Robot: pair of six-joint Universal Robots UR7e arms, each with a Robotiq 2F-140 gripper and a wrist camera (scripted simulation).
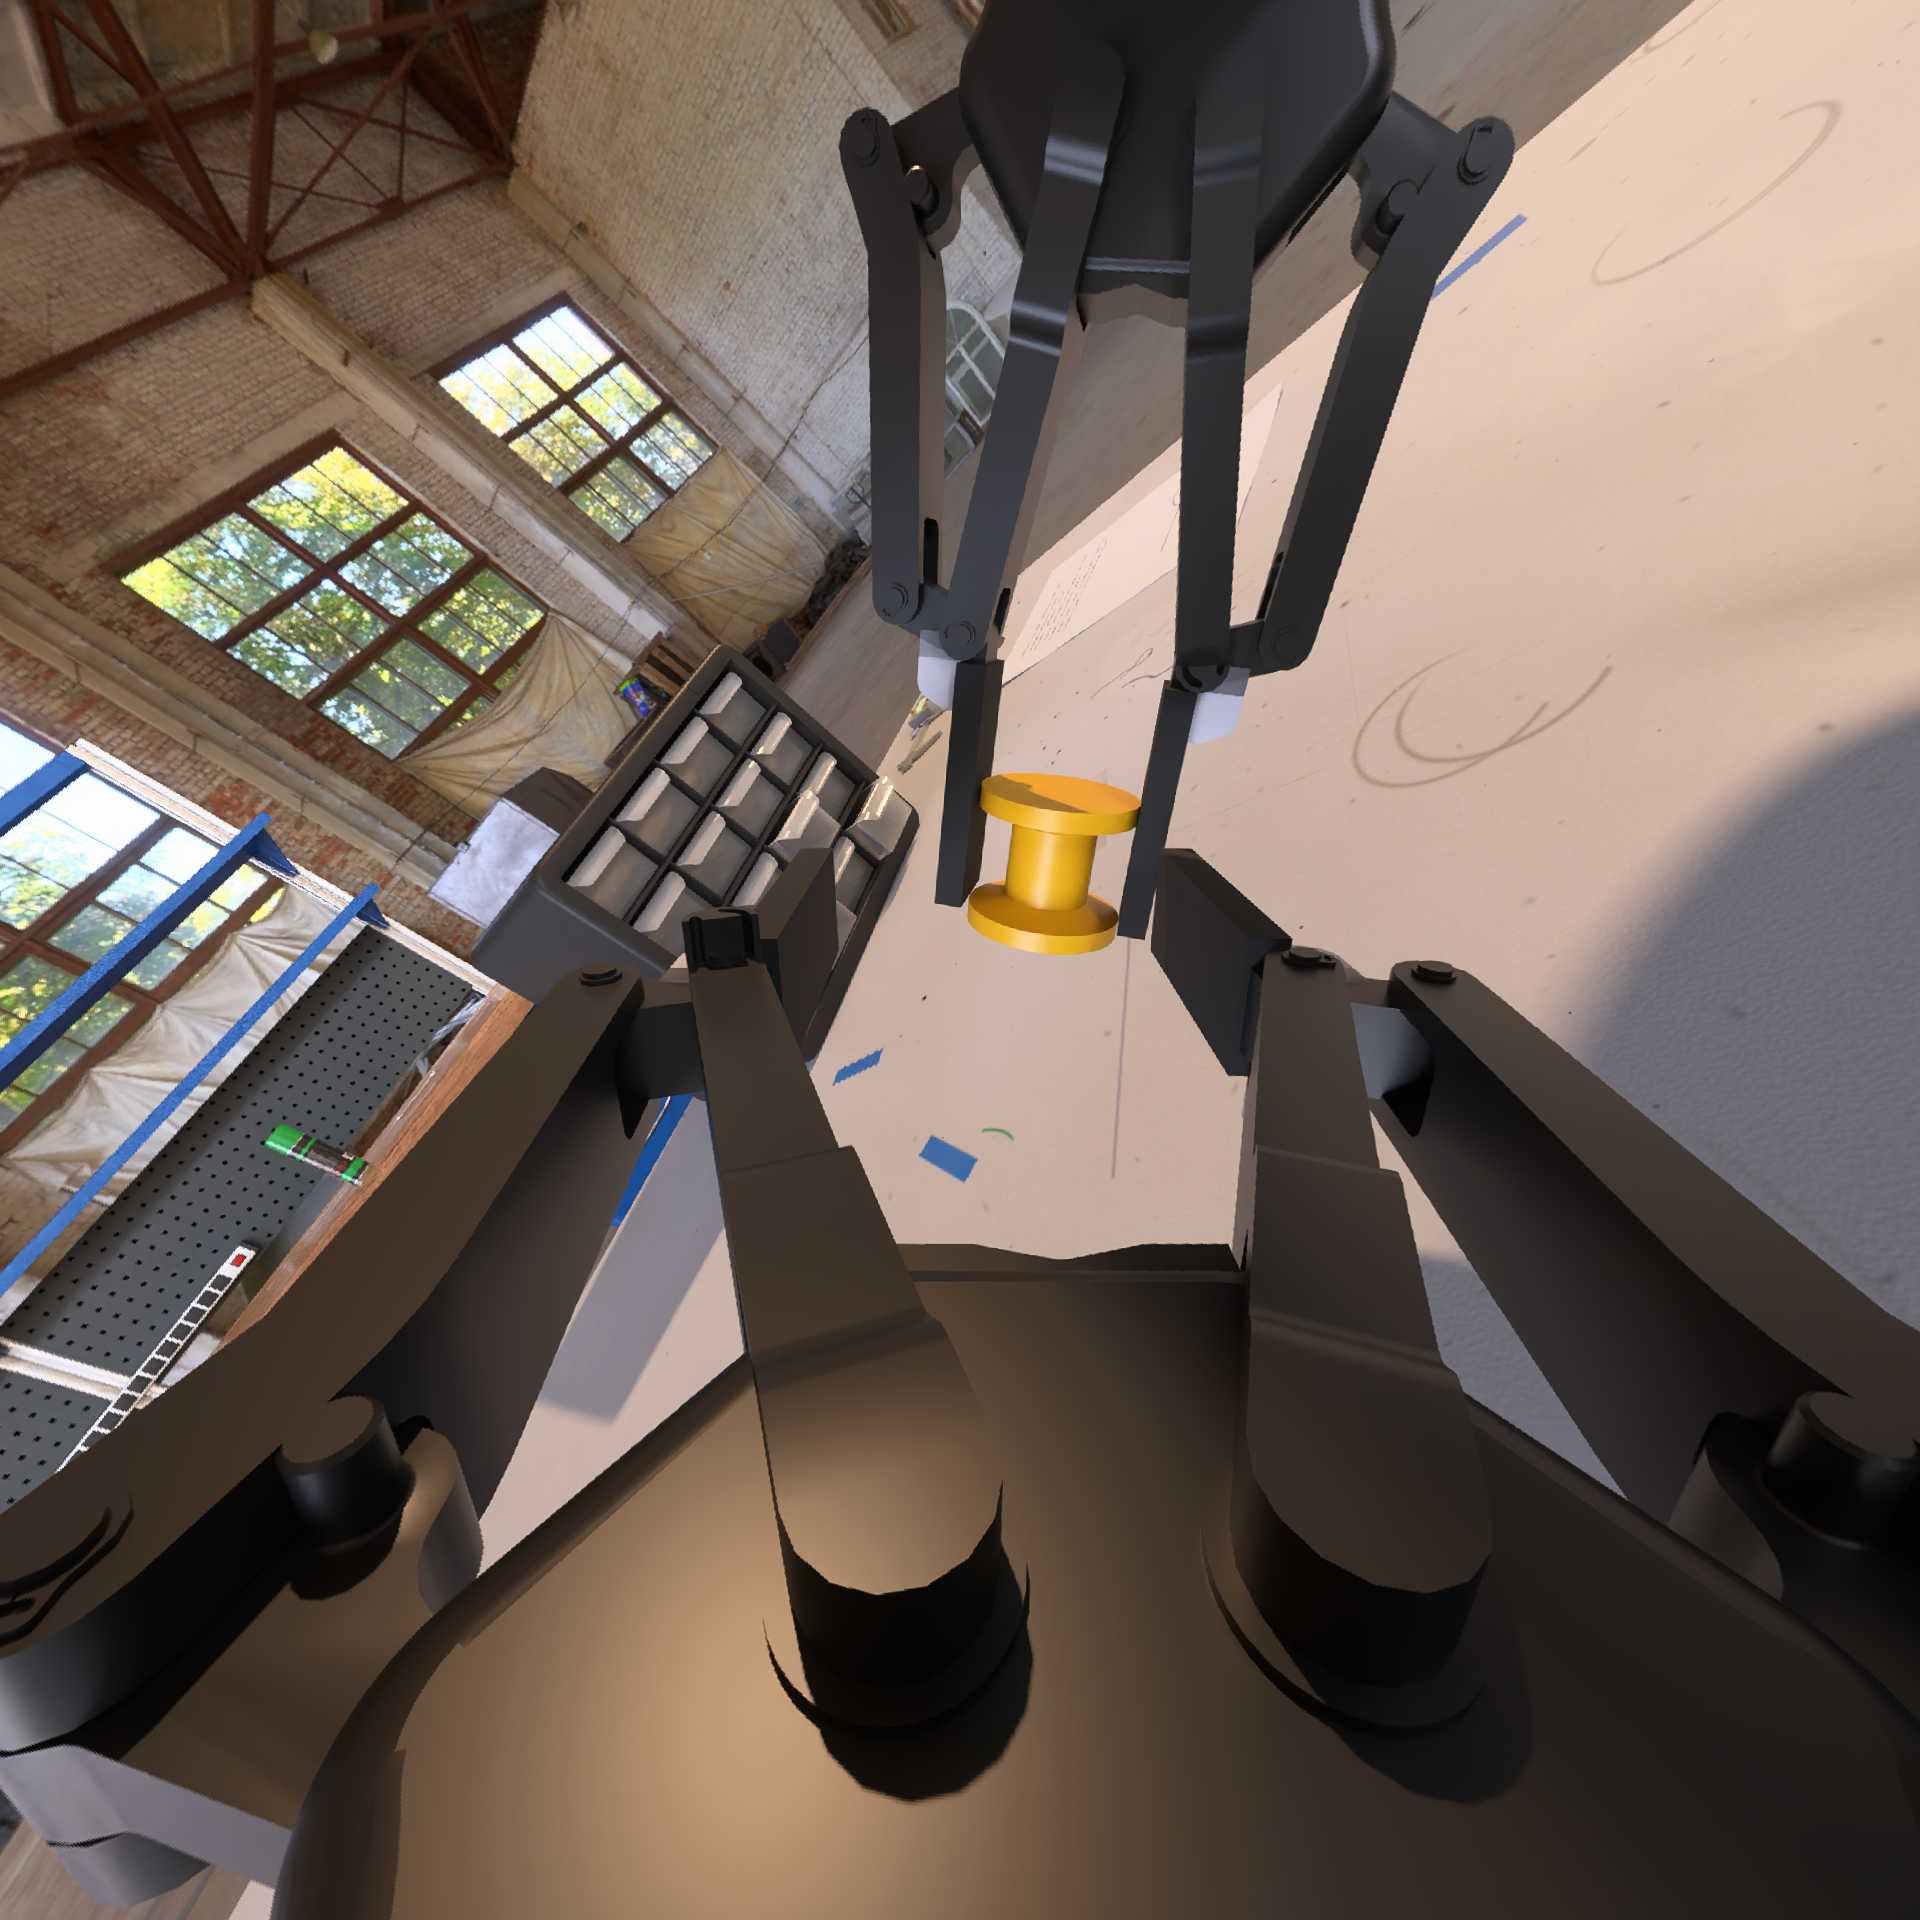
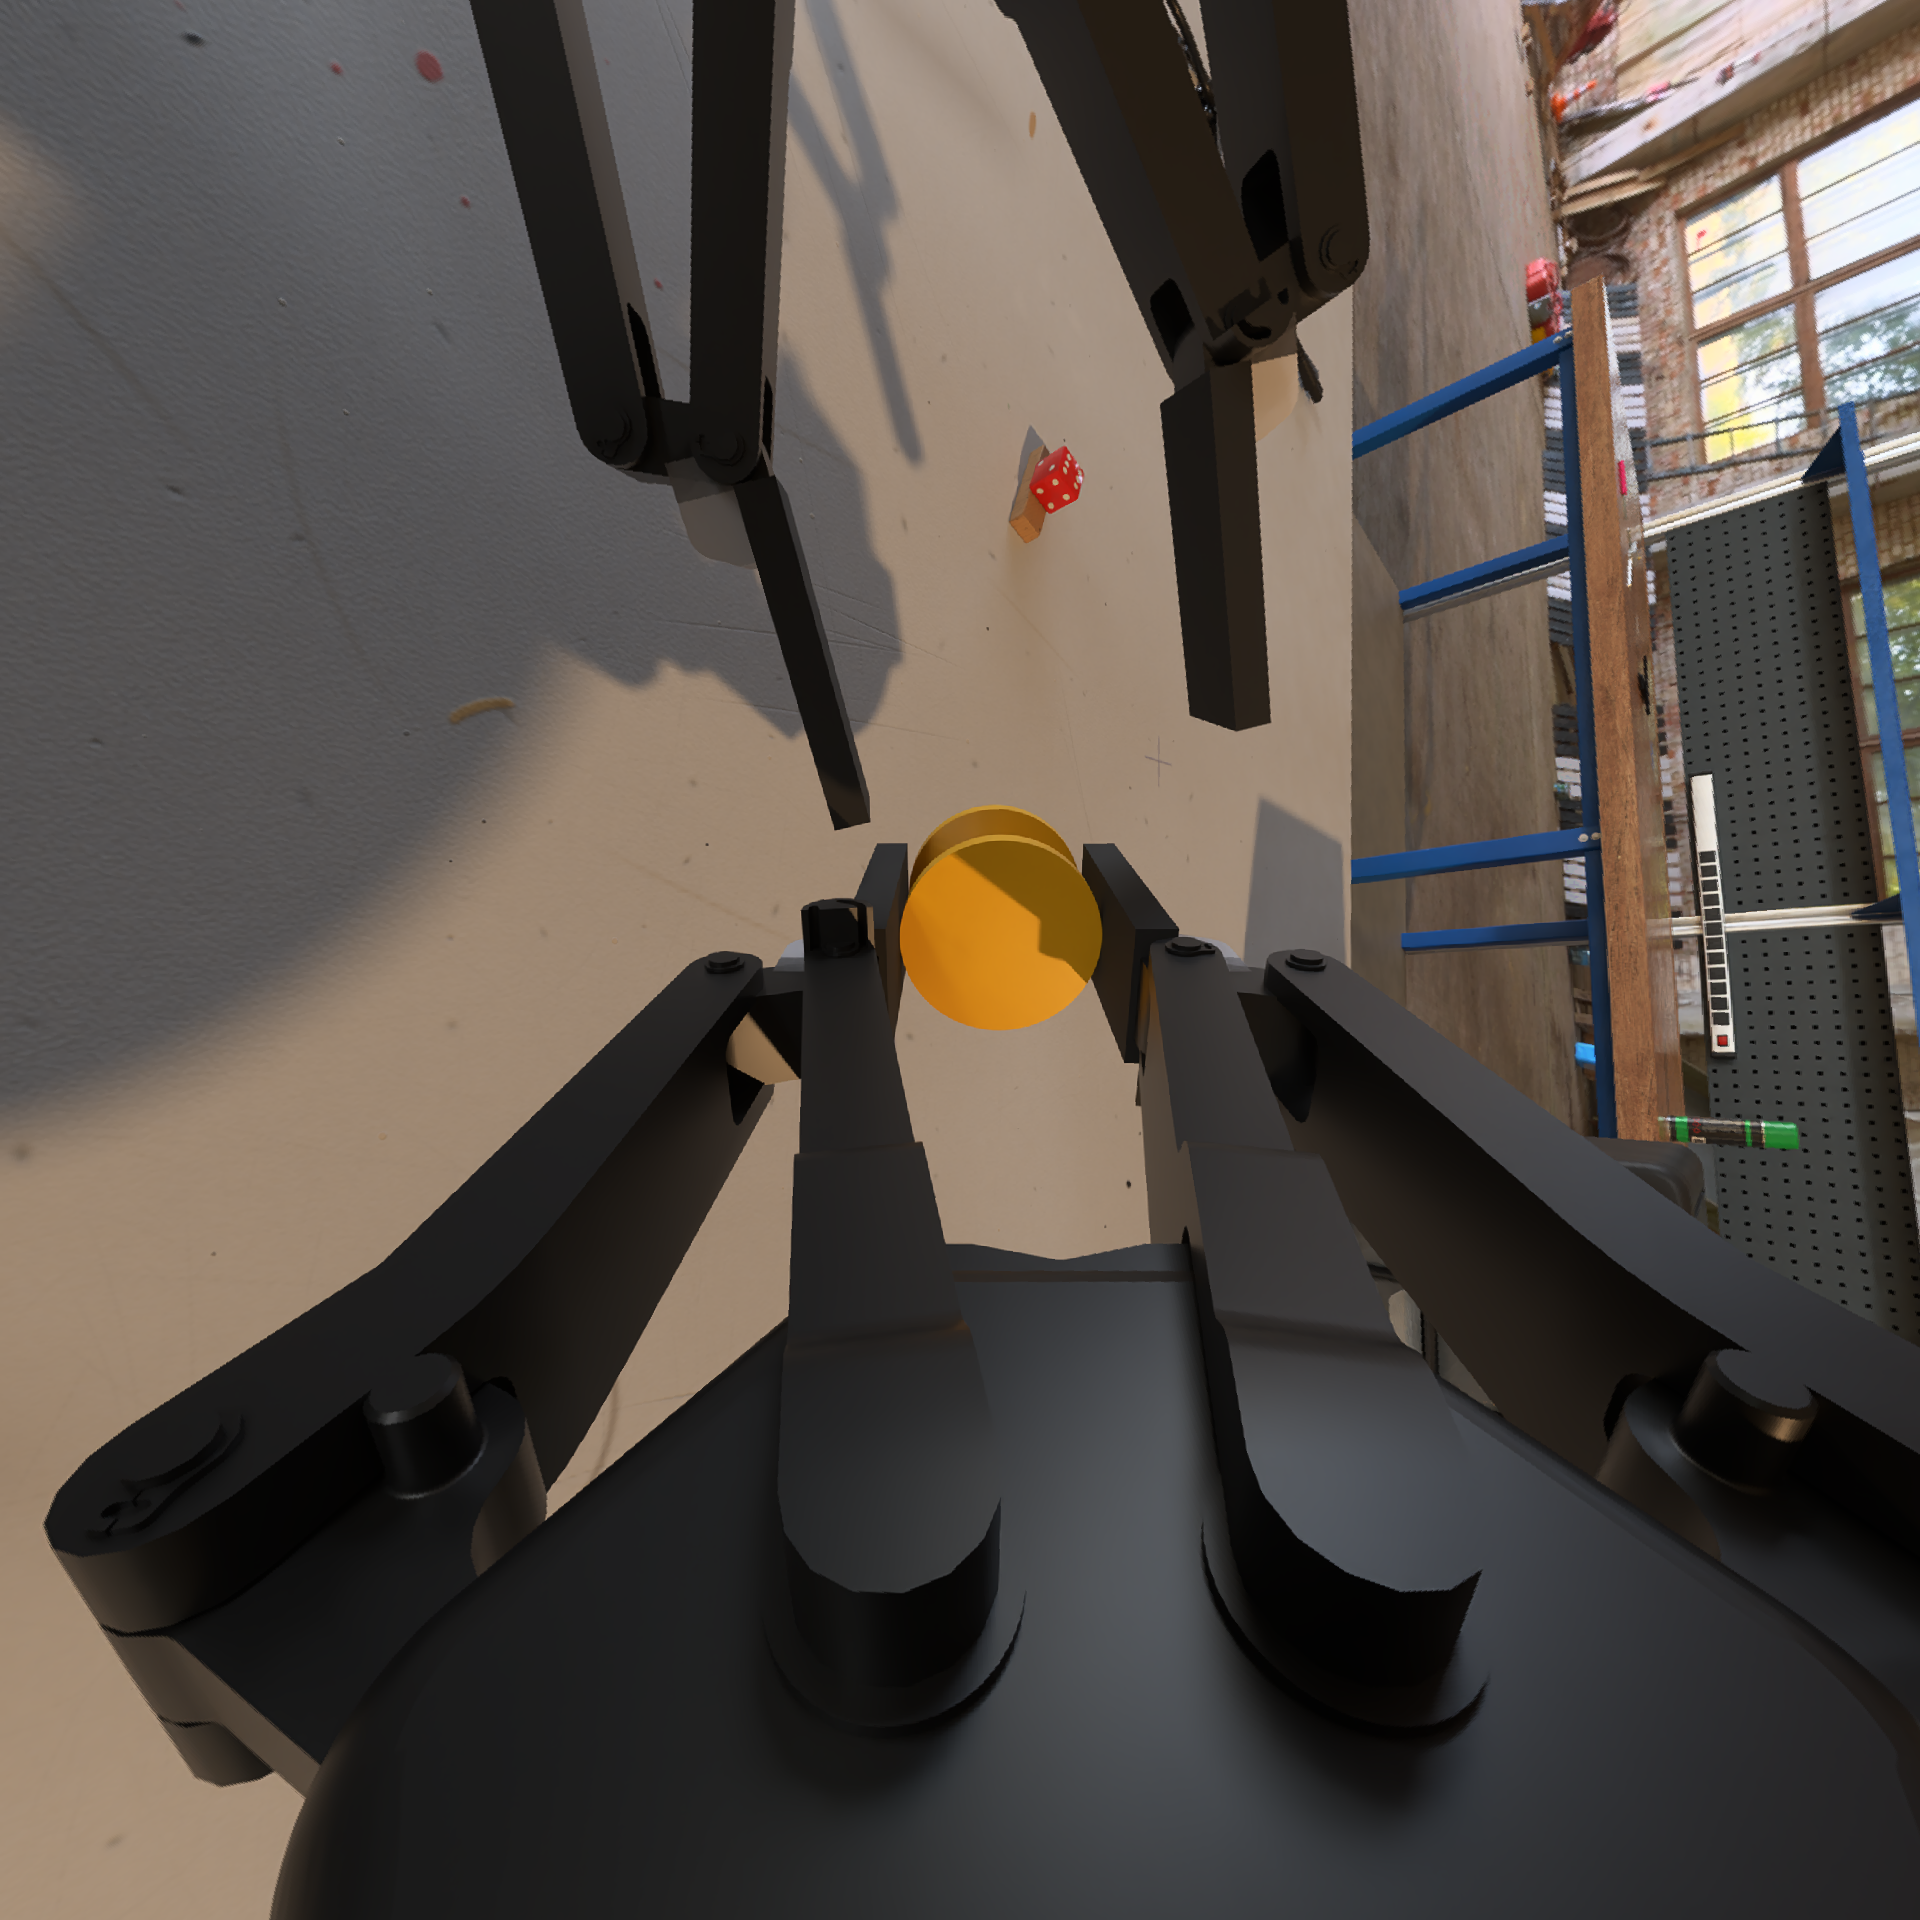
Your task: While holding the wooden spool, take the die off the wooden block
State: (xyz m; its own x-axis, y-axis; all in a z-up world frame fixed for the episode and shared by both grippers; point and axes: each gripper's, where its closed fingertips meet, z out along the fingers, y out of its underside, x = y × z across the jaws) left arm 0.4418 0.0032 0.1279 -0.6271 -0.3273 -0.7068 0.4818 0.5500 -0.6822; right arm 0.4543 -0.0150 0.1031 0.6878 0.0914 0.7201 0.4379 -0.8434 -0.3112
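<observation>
A yellow wooden spool (image 2: 997,935) is clamped between the fingers of my right gripper (image 2: 995,868), which holds it above the table. In the left wrist view the spool (image 1: 1049,862) hangs in the right gripper (image 1: 1047,909), which reaches in from above. My left gripper (image 1: 1003,909) is open and empty, with its pads (image 1: 1210,956) either side of the spool and apart from it. It shows in the right wrist view as the left gripper (image 2: 1039,764), just beyond the spool. Farther off, a red die (image 2: 1057,480) sits on a small wooden block (image 2: 1027,520) on the table.
The beige table (image 2: 520,935) bears marks and bits of blue tape (image 1: 948,1156). A grey parts organiser with drawers (image 1: 727,821) stands at the table's edge. A blue-framed shelf with a black pegboard (image 2: 1787,831) stands beside the table.
</observation>
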